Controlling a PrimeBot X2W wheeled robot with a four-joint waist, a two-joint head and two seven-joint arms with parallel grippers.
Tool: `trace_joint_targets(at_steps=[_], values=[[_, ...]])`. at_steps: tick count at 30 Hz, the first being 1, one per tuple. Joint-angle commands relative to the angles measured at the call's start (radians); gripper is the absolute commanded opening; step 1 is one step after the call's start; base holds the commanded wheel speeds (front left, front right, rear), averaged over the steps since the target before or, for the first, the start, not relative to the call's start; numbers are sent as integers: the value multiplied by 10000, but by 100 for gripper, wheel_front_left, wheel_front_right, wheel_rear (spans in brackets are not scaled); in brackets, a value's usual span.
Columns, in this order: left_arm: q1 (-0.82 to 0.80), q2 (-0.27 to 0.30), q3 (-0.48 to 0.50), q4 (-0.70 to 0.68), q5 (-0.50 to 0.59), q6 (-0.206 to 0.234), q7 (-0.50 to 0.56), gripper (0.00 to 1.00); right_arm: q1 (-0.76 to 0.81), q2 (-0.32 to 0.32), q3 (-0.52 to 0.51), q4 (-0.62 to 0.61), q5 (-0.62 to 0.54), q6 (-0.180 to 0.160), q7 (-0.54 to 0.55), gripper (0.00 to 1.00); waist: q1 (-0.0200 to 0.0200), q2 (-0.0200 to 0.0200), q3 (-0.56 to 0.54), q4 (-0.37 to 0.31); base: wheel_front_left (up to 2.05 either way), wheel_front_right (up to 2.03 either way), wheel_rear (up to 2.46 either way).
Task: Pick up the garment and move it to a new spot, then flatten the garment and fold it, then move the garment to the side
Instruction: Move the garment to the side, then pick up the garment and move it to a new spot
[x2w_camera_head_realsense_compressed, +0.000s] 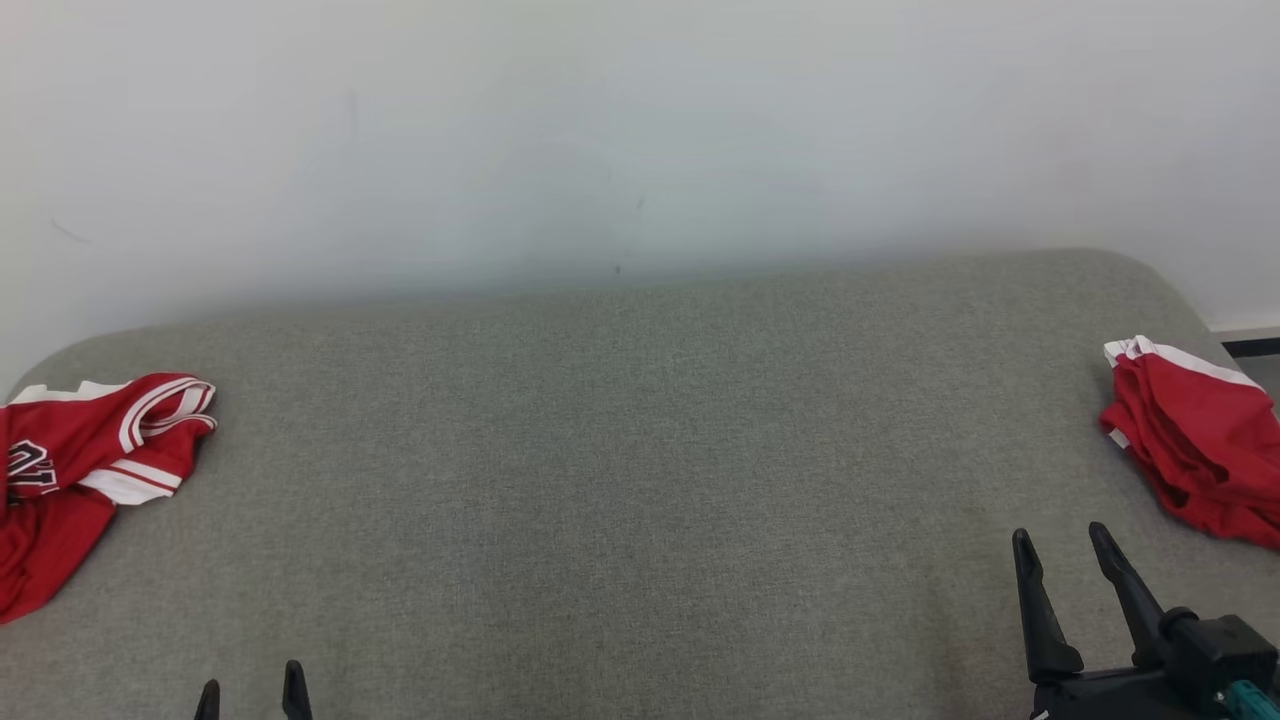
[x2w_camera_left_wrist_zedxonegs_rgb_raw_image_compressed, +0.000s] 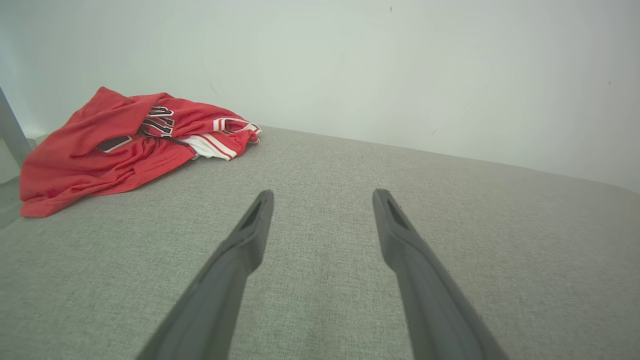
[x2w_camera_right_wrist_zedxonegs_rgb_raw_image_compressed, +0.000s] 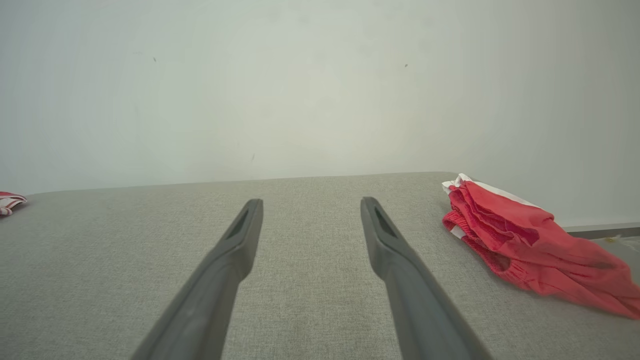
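**A:** Where do the garments lie relative to the grippers?

**B:** Two red pieces lie on the grey fabric surface (x2w_camera_head_realsense_compressed: 640, 450). The red jersey (x2w_camera_head_realsense_compressed: 85, 440), trimmed with white stripes, is crumpled at the surface's left edge. It is well apart from the left gripper (x2w_camera_head_realsense_compressed: 250, 685), ahead of it and to its left. The bunched red garment (x2w_camera_head_realsense_compressed: 1200, 450), edged in white, lies at the right edge. It is near the right gripper (x2w_camera_head_realsense_compressed: 1059, 535), ahead of it and to its right, not touching.

**A:** Any writing?

**B:** There are dark, white-outlined numerals on the jersey, partly folded under. I can't read them with certainty.

**A:** And the arms?

**B:** Both grippers sit low at the front of the surface, one on either side of its bare middle, fingers pointing toward the white wall (x2w_camera_head_realsense_compressed: 640, 120). Their jaws are spread wide with nothing between them. In the head view the right gripper reaches further forward than the left, whose fingertips poke up at the bottom edge.
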Motion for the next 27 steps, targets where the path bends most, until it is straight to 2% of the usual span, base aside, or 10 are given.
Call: trace_joint_targets(at_steps=[1, 27], values=[[70, -17, 40, 35, -47, 3, -33, 100, 87, 54, 7, 37, 21, -22, -65, 100, 1, 1, -61, 41, 0, 0, 0], [-81, -18, 43, 129, -7, -101, -33, 100, 140, 15, 304, -10, 39, -23, -88, 100, 1, 1, -6, -40, 0, 0, 0]])
